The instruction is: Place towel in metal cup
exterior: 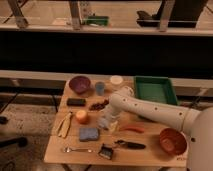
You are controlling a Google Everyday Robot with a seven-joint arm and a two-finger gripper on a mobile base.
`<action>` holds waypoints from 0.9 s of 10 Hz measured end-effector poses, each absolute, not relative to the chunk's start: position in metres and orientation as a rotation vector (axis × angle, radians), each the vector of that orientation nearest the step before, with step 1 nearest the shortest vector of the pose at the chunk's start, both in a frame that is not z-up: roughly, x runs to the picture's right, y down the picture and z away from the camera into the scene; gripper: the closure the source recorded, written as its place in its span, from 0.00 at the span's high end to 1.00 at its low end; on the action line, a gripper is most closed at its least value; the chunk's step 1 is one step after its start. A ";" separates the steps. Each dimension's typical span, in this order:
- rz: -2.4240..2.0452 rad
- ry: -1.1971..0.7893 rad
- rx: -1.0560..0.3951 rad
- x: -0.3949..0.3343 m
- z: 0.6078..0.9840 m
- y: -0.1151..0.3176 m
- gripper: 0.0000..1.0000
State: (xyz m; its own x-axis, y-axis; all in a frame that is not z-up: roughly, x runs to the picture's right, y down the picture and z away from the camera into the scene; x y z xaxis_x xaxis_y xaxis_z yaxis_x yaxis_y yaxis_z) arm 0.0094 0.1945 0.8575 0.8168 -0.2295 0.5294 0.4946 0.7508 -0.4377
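Observation:
A folded blue towel point(89, 134) lies flat on the wooden table point(150, 156), at the front left. The light blue metal cup point(100, 88) stands upright at the back, between a purple bowl and a white cup. My gripper point(105, 120) hangs on the white arm point(150, 112) that reaches in from the right. It is low over the table's middle, just right of and behind the towel, well in front of the cup.
A purple bowl point(79, 83), a white cup point(116, 80) and a green tray point(154, 90) stand at the back. A black block point(76, 102), grapes point(99, 105), an orange point(81, 116), a banana point(65, 124), a carrot point(131, 129), a spoon point(74, 149), black tools point(129, 145) and an orange bowl point(173, 141) also lie here.

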 end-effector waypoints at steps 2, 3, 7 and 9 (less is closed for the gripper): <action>-0.385 -0.476 -0.613 0.015 0.863 0.196 0.54; -0.389 -0.472 -0.617 0.018 0.861 0.197 0.45; -0.394 -0.465 -0.625 0.026 0.855 0.197 0.04; -0.396 -0.462 -0.623 0.027 0.855 0.195 0.00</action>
